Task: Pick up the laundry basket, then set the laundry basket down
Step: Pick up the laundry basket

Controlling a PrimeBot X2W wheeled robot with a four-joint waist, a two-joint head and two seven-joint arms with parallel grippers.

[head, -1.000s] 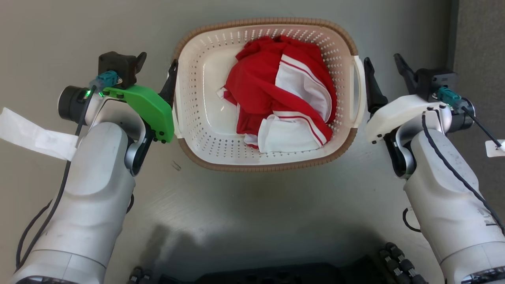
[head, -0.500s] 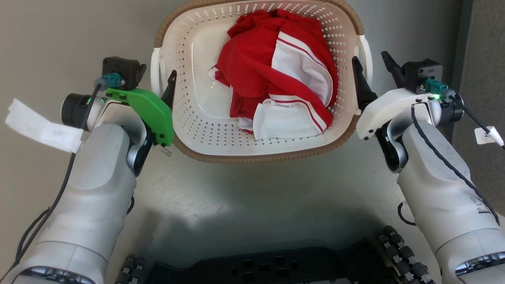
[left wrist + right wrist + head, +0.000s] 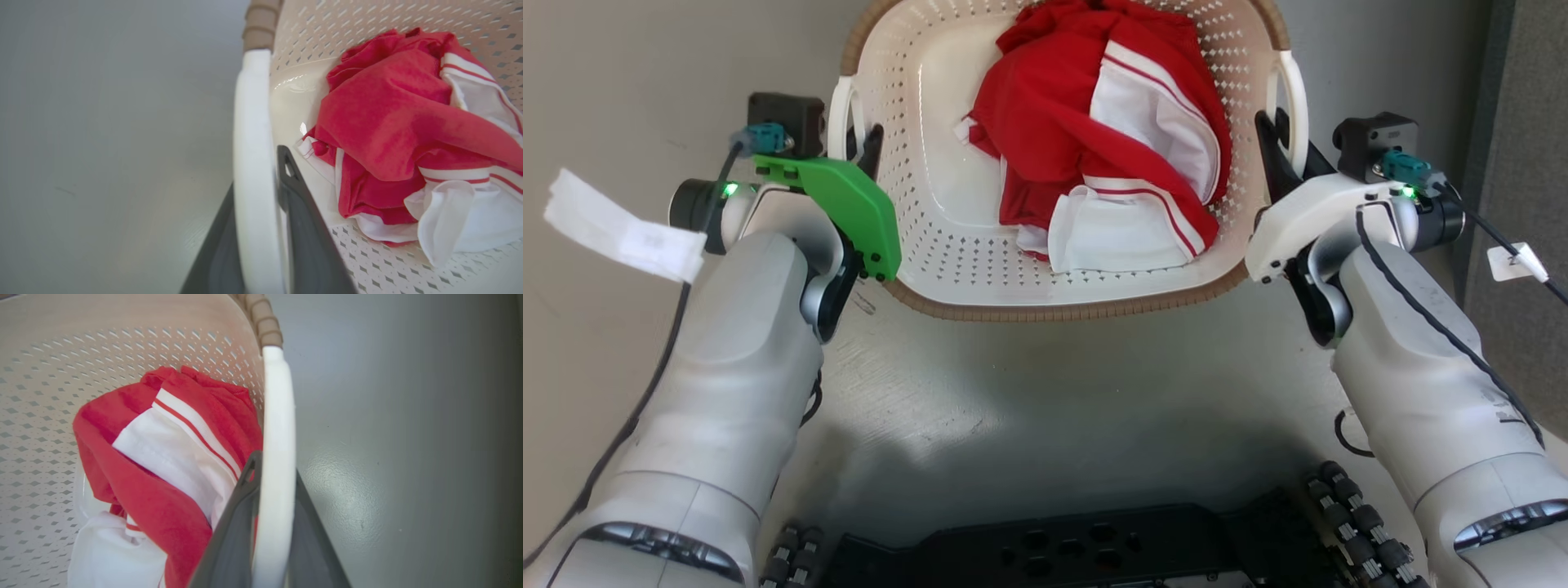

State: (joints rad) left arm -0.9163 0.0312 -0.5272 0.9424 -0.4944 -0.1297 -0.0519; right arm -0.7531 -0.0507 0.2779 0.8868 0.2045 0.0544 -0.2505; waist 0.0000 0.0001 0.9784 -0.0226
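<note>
The laundry basket [image 3: 1062, 311] is cream-white and perforated with a brown woven-look rim, and it sits at the top centre of the head view. A crumpled red and white garment [image 3: 1094, 131] lies inside it. My left gripper [image 3: 854, 140] is shut on the basket's left white handle [image 3: 253, 155], one dark finger on each side of the bar. My right gripper [image 3: 1282, 135] is shut on the right white handle [image 3: 278, 428] in the same way. Both handles stand raised above the rim. Whether the basket's underside touches the floor is hidden.
Grey floor [image 3: 1045, 408] lies all round the basket. My dark wheeled base [image 3: 1054, 555] sits at the bottom edge. A darker grey strip [image 3: 1531, 98] runs down the right side. White tags hang from both wrist cables.
Both grippers, open beside the basket a second ago, have closed on its side handles, which have swung up. The basket now looks larger and higher in the head view; the view itself shifted too.
</note>
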